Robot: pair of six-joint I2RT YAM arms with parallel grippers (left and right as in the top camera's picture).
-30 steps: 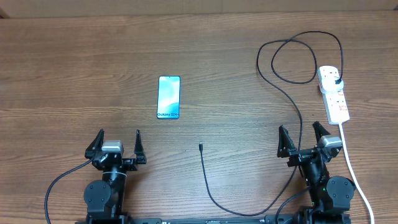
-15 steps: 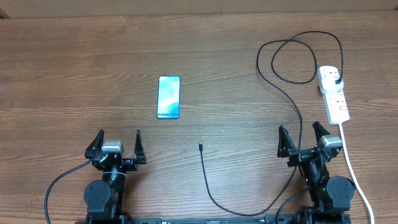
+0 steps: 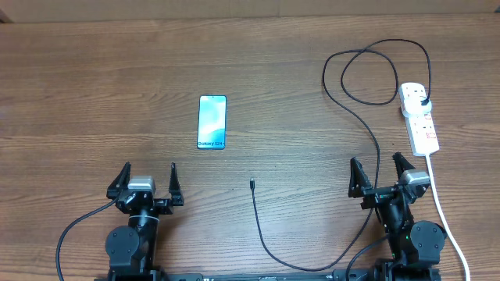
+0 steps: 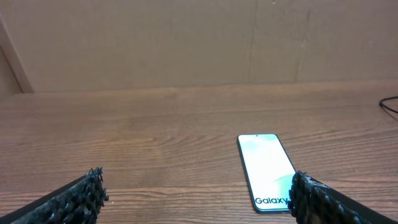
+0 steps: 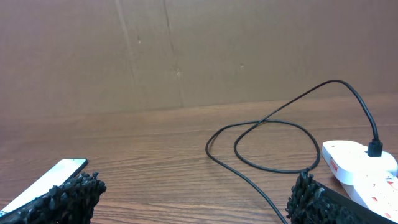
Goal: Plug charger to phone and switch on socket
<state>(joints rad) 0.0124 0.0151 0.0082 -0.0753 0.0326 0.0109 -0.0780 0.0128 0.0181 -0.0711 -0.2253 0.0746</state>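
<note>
I judge nothing has started. My left end effector (image 3: 149, 173) gapes empty, with the phone (image 3: 212, 122) at its 2 o'clock on the worktop (image 3: 78, 78). The charger (image 3: 252, 185) lies tip-first between my arms. My right end effector (image 3: 376, 167) gapes too, the socket (image 3: 419, 117) at its 1 o'clock. Next I should grasp that tip.

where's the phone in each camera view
Overhead: phone left of centre, in the upper half.
Left wrist: phone right of centre, low in the picture.
Right wrist: phone at the bottom left corner, partly hidden.
Shared landmark: the charger cable, right of the phone in every view.
</note>
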